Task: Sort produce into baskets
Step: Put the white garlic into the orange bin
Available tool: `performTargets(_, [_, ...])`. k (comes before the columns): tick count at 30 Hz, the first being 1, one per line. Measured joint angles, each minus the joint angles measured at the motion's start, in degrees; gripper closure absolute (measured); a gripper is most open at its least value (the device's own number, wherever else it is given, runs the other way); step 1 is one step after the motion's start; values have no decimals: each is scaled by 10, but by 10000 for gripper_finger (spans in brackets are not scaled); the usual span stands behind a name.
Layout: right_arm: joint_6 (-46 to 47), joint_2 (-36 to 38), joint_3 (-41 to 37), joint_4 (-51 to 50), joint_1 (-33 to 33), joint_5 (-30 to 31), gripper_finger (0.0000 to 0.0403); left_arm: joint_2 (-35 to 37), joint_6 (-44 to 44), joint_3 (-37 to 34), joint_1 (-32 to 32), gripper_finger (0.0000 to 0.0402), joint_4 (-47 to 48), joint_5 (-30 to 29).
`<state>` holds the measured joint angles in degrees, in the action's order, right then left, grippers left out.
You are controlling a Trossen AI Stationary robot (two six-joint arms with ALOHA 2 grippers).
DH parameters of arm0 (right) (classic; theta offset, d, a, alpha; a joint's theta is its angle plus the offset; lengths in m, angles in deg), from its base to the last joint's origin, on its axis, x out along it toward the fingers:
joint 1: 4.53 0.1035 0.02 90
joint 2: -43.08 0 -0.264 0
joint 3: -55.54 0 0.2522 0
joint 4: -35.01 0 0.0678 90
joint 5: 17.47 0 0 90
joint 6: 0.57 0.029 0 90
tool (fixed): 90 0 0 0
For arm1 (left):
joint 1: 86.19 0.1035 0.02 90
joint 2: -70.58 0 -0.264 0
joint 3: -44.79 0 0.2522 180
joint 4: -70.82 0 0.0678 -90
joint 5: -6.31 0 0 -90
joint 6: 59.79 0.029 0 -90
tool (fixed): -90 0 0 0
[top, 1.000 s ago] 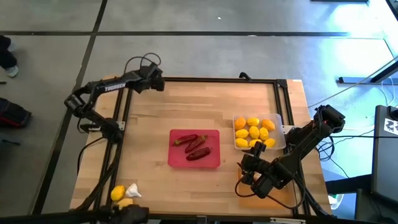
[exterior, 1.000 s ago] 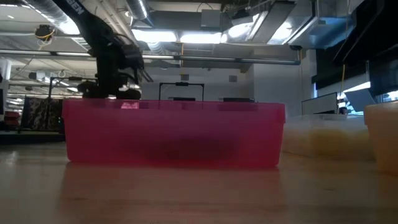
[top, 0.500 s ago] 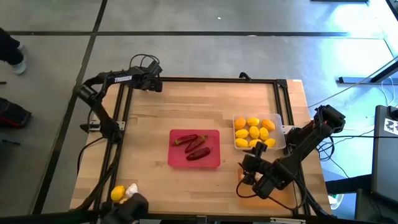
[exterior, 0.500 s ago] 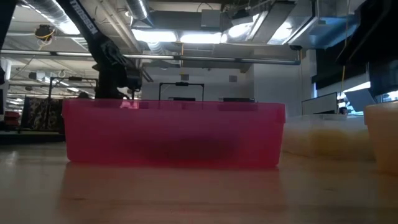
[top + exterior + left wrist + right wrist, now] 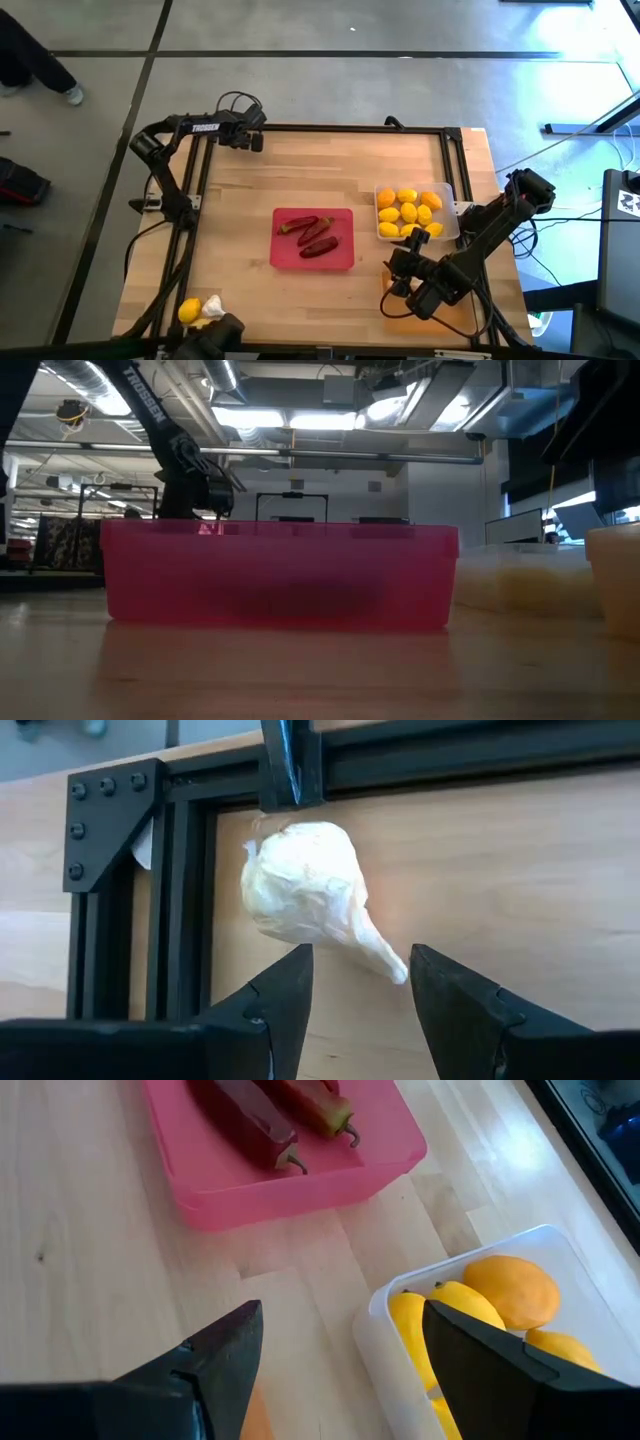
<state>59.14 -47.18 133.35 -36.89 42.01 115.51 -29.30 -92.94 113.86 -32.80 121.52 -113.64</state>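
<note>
The left gripper (image 5: 360, 1005) hangs at the desk's (image 5: 240, 200) far left corner, jaws apart, straddling a garlic bulb (image 5: 305, 900) lying against the black frame (image 5: 180, 870), apparently lined up to pinch it. Half a second ago that arm sat slightly nearer the corner. The right gripper (image 5: 340, 1365) waits near the front right corner, jaws apart, between the red tray (image 5: 345, 262) of chili peppers (image 5: 318, 245) and the clear tray (image 5: 452, 215) of lemons (image 5: 408, 213); it has not moved.
</note>
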Motion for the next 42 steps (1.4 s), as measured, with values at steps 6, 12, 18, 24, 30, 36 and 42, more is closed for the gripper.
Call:
performTargets(6, [0, 0, 0, -2, 0, 0, 132, -26, -1, 0, -20, 256, 2, -22])
performTargets(12, [0, 0, 0, -4, 7, 4, 132, -44, 2, 7, -32, 263, 12, -43])
performTargets(18, [3, 0, 0, -5, 8, 5, 132, -46, -4, 10, -30, 273, 17, -42])
performTargets(24, [4, 0, 0, -5, 8, 5, 132, -46, -4, 10, -27, 325, 19, -60])
performTargets(30, [4, 0, 0, -5, 8, 4, 132, -46, 24, 10, -26, 387, 19, -64])
performTargets(36, [4, 0, 0, -5, 8, 4, 132, -46, 53, 7, -26, 397, 15, -52])
performTargets(42, [4, 0, 0, -6, 7, 3, 132, -41, 118, 11, -28, 397, 30, 17])
